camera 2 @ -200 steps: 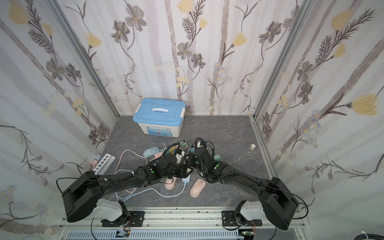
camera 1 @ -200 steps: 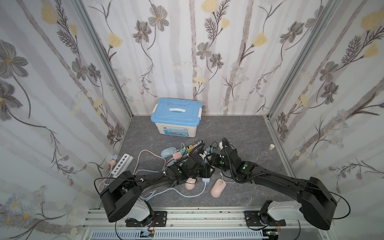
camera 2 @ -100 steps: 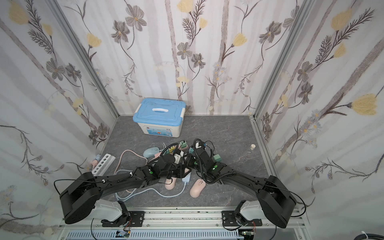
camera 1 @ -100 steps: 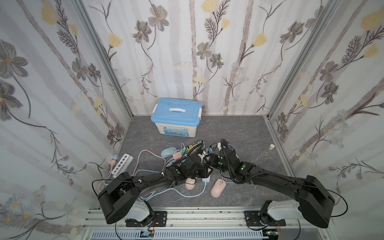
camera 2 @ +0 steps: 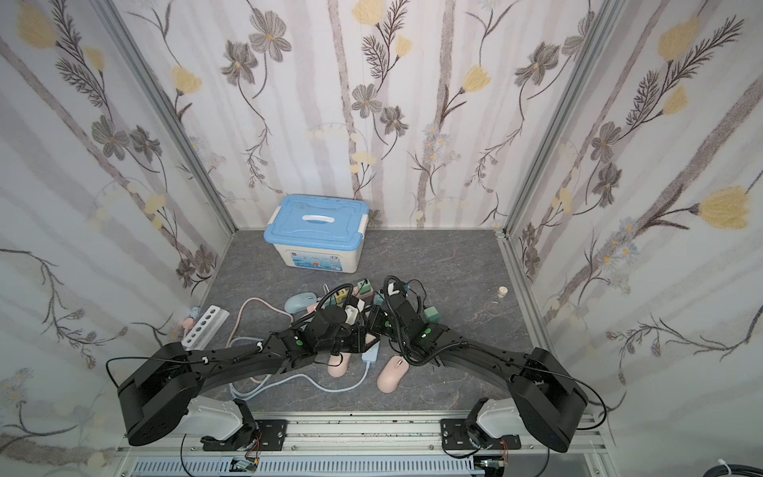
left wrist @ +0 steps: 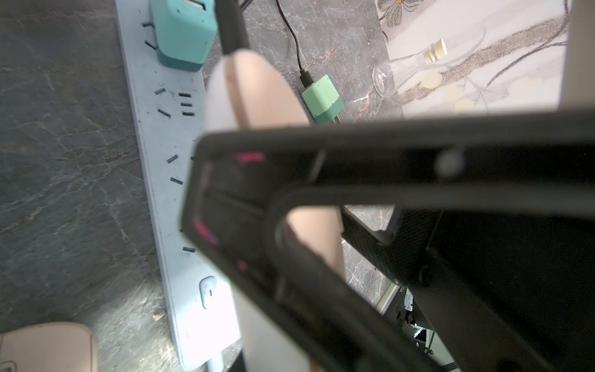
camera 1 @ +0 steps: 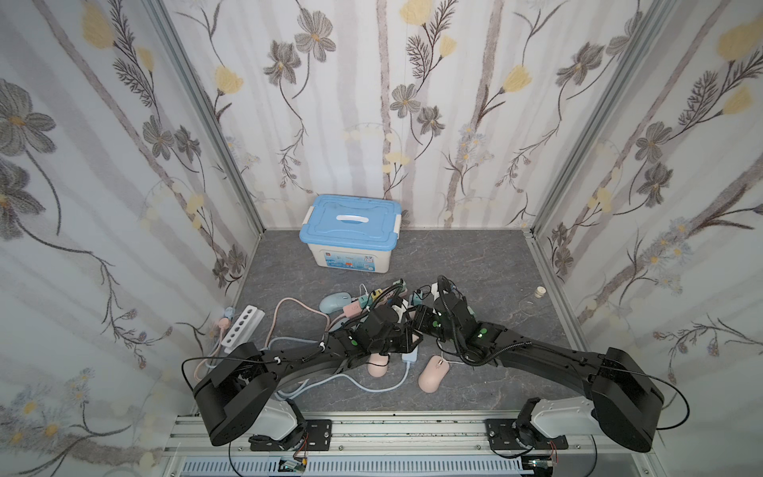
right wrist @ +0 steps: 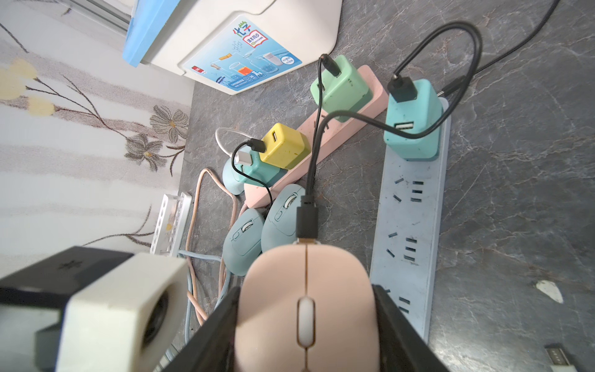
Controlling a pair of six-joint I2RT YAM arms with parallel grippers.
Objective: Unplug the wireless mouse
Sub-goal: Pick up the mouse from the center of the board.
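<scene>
Mouse, pale pink oval plastic wireless type point(camera 1: 414, 338): in both top views held above grey marbled surface point(camera 1: 475, 256), left end effector point(camera 1: 408, 340) pinching its rear, right end effector point(camera 1: 422, 324) opposite. Left wrist view: black USB cable plug point(left wrist: 230, 29) seated in mouse's nose, over light blue power strip point(left wrist: 161, 145). Right wrist view: right end effector's jaws clasp mouse's two flanks.

A white box with a blue lid point(camera 1: 351, 233) stands by the back wall on the grey surface point(camera 1: 475, 264). A white rack with holes point(camera 1: 243, 330) lies near the left wall, and a corked glass flask point(left wrist: 399, 69) near the right wall. A yellow charger point(right wrist: 285, 146) sits in a pink power strip point(right wrist: 338, 132), with two blue mice point(right wrist: 246, 240) beside it.
</scene>
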